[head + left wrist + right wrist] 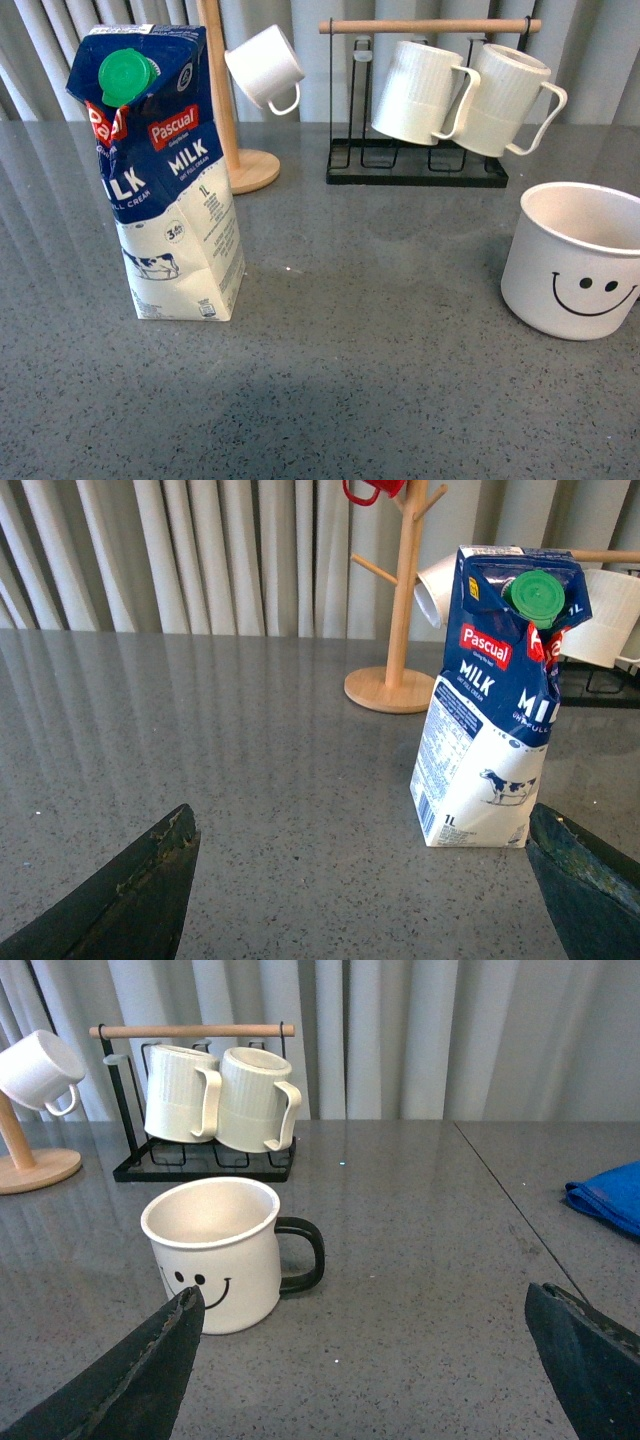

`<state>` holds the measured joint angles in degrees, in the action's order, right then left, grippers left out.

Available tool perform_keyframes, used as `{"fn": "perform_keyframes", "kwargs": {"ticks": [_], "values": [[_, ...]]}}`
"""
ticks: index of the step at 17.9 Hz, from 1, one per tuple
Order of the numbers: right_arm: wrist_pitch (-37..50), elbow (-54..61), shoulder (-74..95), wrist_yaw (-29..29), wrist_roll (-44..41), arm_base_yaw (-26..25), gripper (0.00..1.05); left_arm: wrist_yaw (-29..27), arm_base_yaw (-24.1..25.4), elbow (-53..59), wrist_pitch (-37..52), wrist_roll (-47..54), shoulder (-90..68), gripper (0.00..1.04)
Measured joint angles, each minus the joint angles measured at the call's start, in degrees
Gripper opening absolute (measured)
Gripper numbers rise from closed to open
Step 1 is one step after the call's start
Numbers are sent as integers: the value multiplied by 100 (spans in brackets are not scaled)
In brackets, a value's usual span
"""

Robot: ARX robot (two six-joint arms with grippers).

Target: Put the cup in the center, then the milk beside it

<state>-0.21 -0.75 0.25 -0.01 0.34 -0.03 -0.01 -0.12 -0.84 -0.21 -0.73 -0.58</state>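
The cup, off-white with a black smiley face, stands upright at the right edge of the front view. In the right wrist view the cup shows its black handle and stands just beyond one finger of my open right gripper, apart from it. The milk, a tall carton with a blue top, white bottom and green cap, stands upright at the left of the table. In the left wrist view the milk stands just beyond one finger of my open, empty left gripper. Neither arm shows in the front view.
A black rack with a wooden bar holds two ribbed white mugs at the back. A wooden mug tree with a small white cup stands behind the milk. A blue cloth lies at the table's right side. The grey table has a seam.
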Motion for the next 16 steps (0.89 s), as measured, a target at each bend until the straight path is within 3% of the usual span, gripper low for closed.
{"fn": "perform_keyframes", "kwargs": {"ticks": [16], "values": [[0,0,0,0,0,0,98,0,0,0,0,-2,0,98]]}}
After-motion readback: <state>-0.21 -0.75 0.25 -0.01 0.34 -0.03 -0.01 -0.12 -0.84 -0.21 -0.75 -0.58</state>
